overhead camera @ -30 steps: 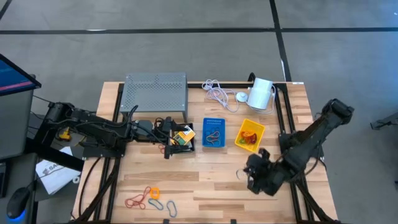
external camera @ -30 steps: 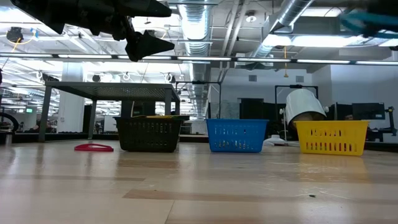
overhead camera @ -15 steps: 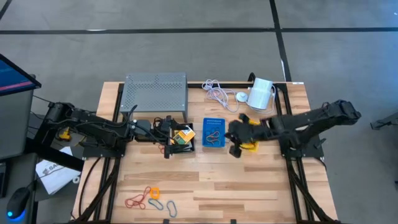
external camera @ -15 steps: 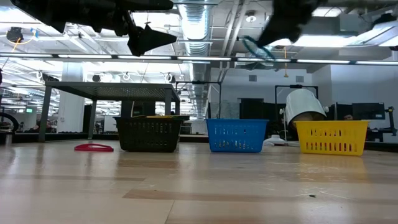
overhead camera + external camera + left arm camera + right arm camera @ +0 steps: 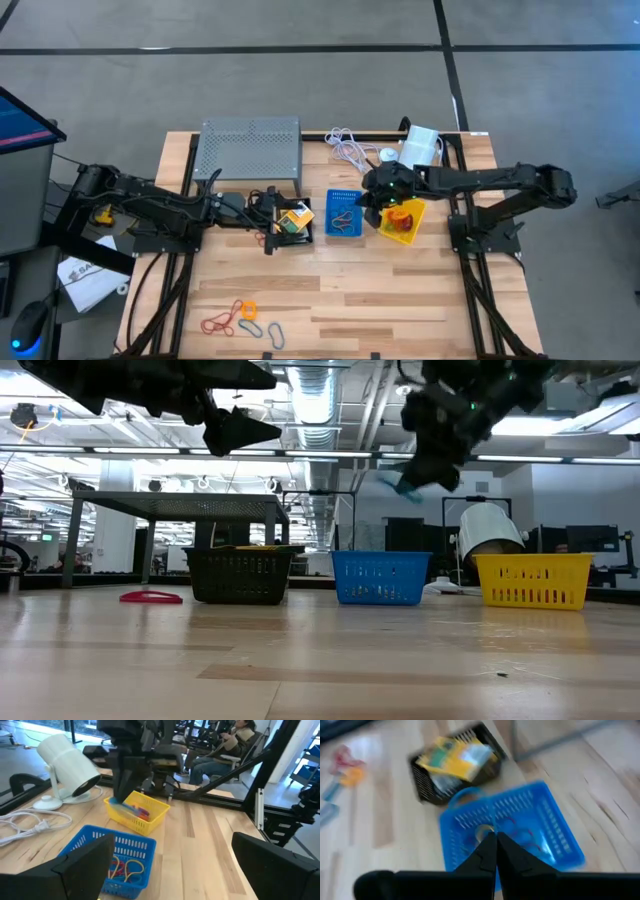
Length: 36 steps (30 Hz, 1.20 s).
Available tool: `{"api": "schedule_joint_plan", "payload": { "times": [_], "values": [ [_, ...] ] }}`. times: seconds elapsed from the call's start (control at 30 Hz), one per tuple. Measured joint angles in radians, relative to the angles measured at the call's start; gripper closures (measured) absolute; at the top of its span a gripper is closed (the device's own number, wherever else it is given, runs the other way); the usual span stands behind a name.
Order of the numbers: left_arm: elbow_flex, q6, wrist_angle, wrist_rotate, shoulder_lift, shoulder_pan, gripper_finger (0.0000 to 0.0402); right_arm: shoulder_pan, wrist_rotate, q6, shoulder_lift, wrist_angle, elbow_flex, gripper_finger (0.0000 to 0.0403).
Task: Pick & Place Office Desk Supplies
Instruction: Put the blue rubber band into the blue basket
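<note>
Three bins stand in a row mid-table: a black bin (image 5: pixel 293 222) with yellow card packets, a blue bin (image 5: pixel 343 213) with loops in it, and a yellow bin (image 5: pixel 402 218). My right gripper (image 5: pixel 368 203) hangs in the air between the blue and yellow bins, shut on a blue loop (image 5: pixel 398 484). My left gripper (image 5: pixel 268 218) waits open above the black bin's left side. Several loose loops (image 5: pixel 238 318), red, orange and blue-green, lie near the table's front left. My right gripper pinches the blue loop (image 5: pixel 118 806) between its two shut fingers (image 5: pixel 494 840). The fingers slant down from the table's right side. The loop hangs below them, clear of the table and the bins; blur hides which part of it is pinched.
A grey perforated box (image 5: pixel 250 148) stands at the far left of the bins. A coiled white cable (image 5: pixel 350 150) and a white cylinder device (image 5: pixel 420 148) lie at the far edge. A red loop (image 5: pixel 150 597) lies left of the black bin. A person (image 5: pixel 225 745) sits beyond the table.
My right gripper has swung from the table's near right toward the far edge and the left, passing over the yellow bin to the gap beside the blue bin. It has stayed shut, and the blue loop has travelled with it, hanging clear.
</note>
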State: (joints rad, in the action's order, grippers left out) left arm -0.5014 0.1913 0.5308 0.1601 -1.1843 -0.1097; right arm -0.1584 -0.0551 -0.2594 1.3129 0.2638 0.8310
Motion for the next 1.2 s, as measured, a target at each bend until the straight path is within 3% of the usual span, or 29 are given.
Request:
{"api": "schedule_joint_plan", "payload": {
  "times": [0.27,0.63,1.0,1.2],
  "values": [
    [0.000,0.013,-0.044,0.000,0.000,0.006,0.0005,0.001,-0.030,-0.002,0.192,-0.163,0.010,0.0403],
    [0.000,0.030,-0.061,0.002,0.000,0.014,0.0005,-0.008,-0.053,-0.001,0.374,-0.188,0.066,0.0403],
    [0.000,0.030,-0.078,0.005,0.000,0.014,0.0005,-0.030,-0.053,-0.002,0.318,-0.130,0.072,0.0398],
    [0.000,0.053,-0.096,0.005,0.000,0.014,0.0005,-0.035,-0.053,0.006,0.319,-0.074,0.072,0.0324]
  ]
}}
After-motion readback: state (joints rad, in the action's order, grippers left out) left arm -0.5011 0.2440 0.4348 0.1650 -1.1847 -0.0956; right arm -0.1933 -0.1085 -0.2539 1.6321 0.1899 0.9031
